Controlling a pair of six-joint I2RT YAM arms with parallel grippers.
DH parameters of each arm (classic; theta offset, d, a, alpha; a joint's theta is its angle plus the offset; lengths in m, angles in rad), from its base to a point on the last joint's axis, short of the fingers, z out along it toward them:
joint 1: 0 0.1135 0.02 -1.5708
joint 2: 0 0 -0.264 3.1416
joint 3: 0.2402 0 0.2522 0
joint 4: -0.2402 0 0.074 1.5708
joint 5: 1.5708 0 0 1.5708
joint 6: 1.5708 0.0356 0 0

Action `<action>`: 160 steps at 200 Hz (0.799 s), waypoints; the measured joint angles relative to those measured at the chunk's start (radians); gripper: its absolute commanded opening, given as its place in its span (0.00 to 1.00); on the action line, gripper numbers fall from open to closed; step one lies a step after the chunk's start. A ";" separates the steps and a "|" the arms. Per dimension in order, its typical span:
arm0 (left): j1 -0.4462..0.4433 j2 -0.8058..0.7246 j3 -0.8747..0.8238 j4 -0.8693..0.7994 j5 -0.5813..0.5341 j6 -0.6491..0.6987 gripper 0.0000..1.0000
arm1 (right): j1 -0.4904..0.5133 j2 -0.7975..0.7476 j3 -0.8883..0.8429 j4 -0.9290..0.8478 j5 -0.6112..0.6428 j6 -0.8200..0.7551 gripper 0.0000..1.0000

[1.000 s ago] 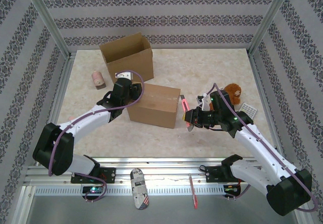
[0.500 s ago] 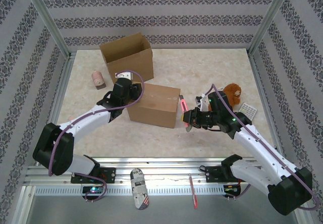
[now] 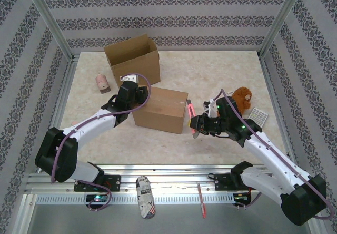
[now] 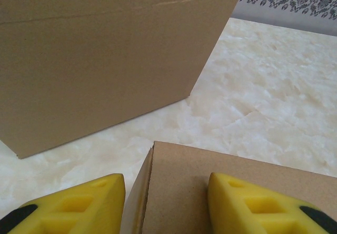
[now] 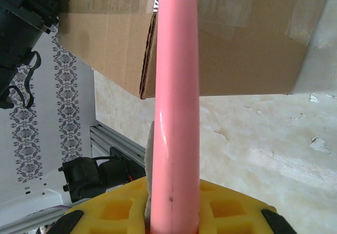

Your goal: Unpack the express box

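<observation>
Inspector: Change across the last second, largest item first?

Assessor: Table (image 3: 221,70) and express box (image 3: 160,109) stand as they did. The box lies closed at the centre of the table, in front of the open carton (image 3: 132,59). The left arm has not stirred. The left gripper (image 3: 130,94) rests at the box's left end, its yellow fingers (image 4: 79,202) apart and straddling the top edge, one over the lid and one off the side. Whether they press on the cardboard cannot be told.

Inspector: And the right side?

Assessor: The right gripper (image 3: 196,123) has crept a shade nearer the box's right end. Its jaws are clamped on the pink tool (image 3: 190,110), judged to be a cutter, whose tip stands just beside the upper right edge. Contact cannot be confirmed. The wrist view shows clear tape (image 5: 237,12) on that end face, with no cut seen.

Inspector: Meaning for the task?

Assessor: Judgement: unpacking has barely begun. The box appears braced, the blade is being lined up on the seal, and nothing is opened. So small a drift suggests fine alignment before slicing.
</observation>
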 measured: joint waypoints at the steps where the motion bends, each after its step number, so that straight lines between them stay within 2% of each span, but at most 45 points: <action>1: 0.000 0.000 0.000 0.000 0.000 0.000 0.45 | 0.000 0.000 0.000 0.000 0.000 0.000 0.00; 160: 0.000 0.023 0.018 -0.001 -0.007 -0.019 0.45 | 0.059 -0.057 -0.047 0.043 0.013 0.096 0.00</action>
